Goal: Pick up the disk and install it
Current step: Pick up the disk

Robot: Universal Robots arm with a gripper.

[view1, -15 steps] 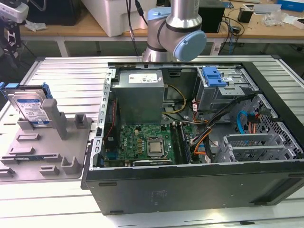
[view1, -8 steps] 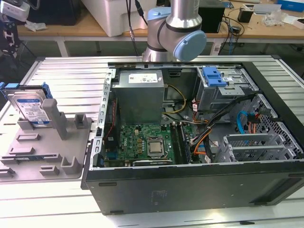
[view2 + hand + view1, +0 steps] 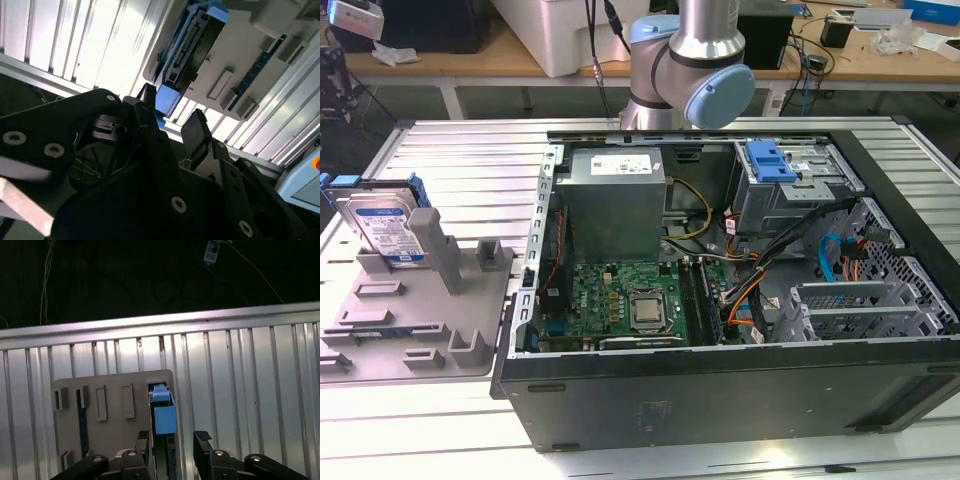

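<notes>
- Fingers [image 3: 202, 440] of my gripper [image 3: 173, 436] stand apart with nothing between them. In both wrist views the gap lines up with the thin blue edge of the disk [image 3: 164, 417], which is well apart from me and untouched.
- Everything rests on the slatted metal table [image 3: 460, 160].
- On it lies the open computer case [image 3: 720, 395], and my arm [image 3: 690, 60] rises behind it.
- Just beside the case, on the exterior view's left, sits a grey holder plate [image 3: 420, 330].
- On that plate the disk stands on edge, leaning against a grey post [image 3: 442, 250], with its label [image 3: 388, 235] turned toward the exterior camera.
- Handling, as I judge it:
  - It looks like a stiff, dense metal slab, heavy for its size, so it should not flex between my pads.
  - Its flat faces look smooth, so a light squeeze could let it slide.
  - It will not take knocks well, so it should not bump the post or the case wall.
- Hold, as I judge it: across the two flat faces near the upper edge, about the middle of its length, clear of the post.
- I would not trust the blue bracket [image 3: 417, 190] around its rim as the only hold, since thin plastic may give or twist.
</notes>
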